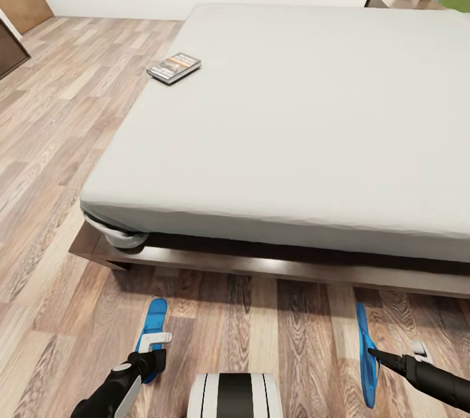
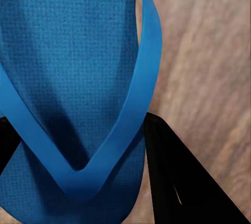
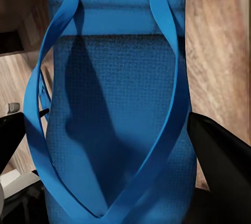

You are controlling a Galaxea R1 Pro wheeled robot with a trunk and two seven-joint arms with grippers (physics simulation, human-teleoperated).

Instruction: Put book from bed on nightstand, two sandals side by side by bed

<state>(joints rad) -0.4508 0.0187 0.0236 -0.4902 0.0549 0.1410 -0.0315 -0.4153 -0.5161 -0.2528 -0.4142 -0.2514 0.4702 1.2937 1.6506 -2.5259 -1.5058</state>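
1. Large low bed with a plain pale grey mattress on a dark brown wooden platform frame; mattress top flat and smooth.
2. Small thin dark-covered paperback book with an orange band lies flat on the mattress, close to the bed's left edge, towards the far end.
3. Light wood-plank floor runs along the bed's left side and across its foot.
4. Bright blue flat sandal on the left is held in the left gripper, off the floor, before the foot of the bed.
5. Bright blue flat sandal on the right is tilted on edge, near the foot of the frame, well apart from the first.
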